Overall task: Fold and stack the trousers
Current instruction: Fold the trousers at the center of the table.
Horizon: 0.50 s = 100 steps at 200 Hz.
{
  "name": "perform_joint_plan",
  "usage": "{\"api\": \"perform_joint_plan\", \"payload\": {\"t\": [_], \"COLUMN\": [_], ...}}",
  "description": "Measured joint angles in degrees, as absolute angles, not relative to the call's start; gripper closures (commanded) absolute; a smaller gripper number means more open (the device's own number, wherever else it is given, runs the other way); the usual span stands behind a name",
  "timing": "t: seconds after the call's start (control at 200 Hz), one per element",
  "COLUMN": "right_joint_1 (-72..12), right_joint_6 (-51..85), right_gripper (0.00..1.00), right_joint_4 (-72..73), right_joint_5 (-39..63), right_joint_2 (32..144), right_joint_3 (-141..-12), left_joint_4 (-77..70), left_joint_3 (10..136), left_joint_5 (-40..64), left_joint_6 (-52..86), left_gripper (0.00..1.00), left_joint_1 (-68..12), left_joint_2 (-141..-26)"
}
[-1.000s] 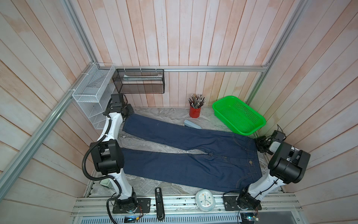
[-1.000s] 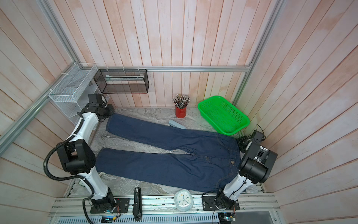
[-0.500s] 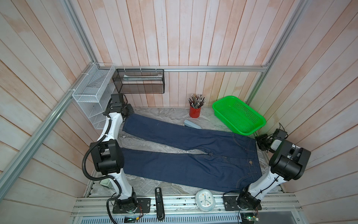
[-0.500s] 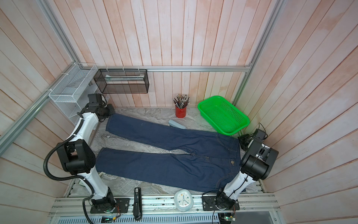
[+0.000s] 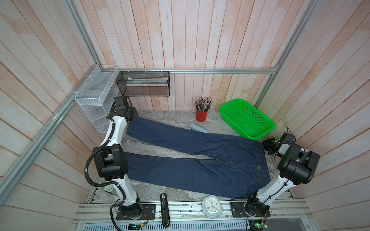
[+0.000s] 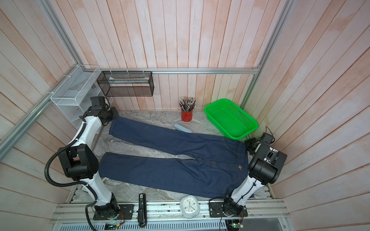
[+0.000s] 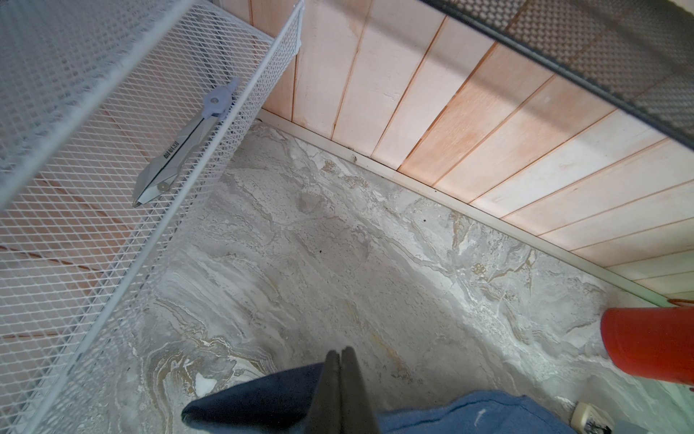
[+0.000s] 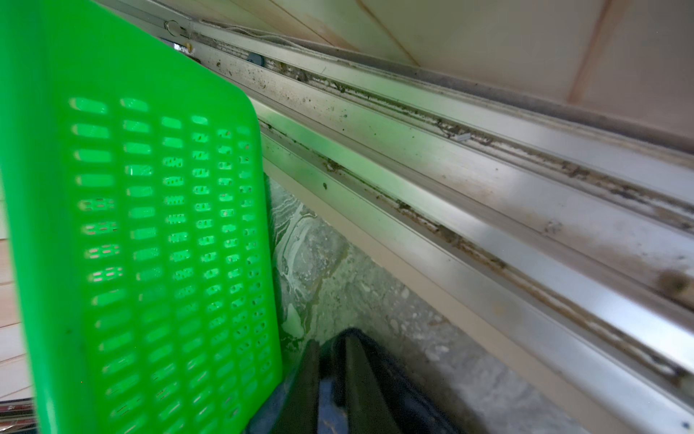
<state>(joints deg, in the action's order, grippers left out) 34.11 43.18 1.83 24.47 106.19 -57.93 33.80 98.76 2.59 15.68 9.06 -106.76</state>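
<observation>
One grey veined marble table (image 5: 160,118). One pair of dark blue denim trousers (image 5: 190,176), laid flat, legs splayed, waist toward the right arm. One green perforated plastic basket (image 5: 246,120), just beside the waistband. Two grippers: left gripper (image 7: 341,357) pinched shut at the far leg's hem; right gripper (image 8: 332,349) clamped on the waistband's far corner, denim between the fingers.

In both top views: bright, even, diffuse light, sharp all over. Only soft shadows under the arms on the worktop (image 5: 160,149); trousers (image 5: 190,176) keep stitch detail. Wall planks bow toward the frame edges, wide-angle. Left wrist: well lit, left hand (image 7: 340,360) dark and soft, white mesh rack (image 7: 94,210) blurred up close. Right wrist: dimmer, green basket (image 8: 150,233) blurred, backlit through its slots, green cast on worktop; right hand (image 8: 332,349) out of focus.
</observation>
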Motion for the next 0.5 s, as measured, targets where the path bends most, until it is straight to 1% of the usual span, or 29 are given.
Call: {"api": "perform_joint_plan", "payload": {"t": [0.035, 0.21, 0.5], "right_joint_1": [33.89, 33.34, 33.28], "right_joint_6": [43.35, 43.59, 43.94], "right_gripper": [1.0, 1.0, 1.0], "right_joint_4": [1.83, 1.45, -1.83], "right_joint_5": [24.67, 25.36, 24.91], "right_joint_2": [106.19, 104.51, 93.03], "right_joint_3": [-57.95, -58.02, -58.0], "left_joint_4": [33.8, 33.82, 34.76], "left_joint_3": [98.76, 98.76, 98.96], "left_joint_5": [2.59, 2.55, 1.52], "left_joint_6": [15.68, 15.68, 15.66], "left_gripper": [1.0, 1.0, 1.0], "left_joint_1": [9.08, 9.1, 9.37], "left_joint_2": [-106.72, -106.26, -104.27]}}
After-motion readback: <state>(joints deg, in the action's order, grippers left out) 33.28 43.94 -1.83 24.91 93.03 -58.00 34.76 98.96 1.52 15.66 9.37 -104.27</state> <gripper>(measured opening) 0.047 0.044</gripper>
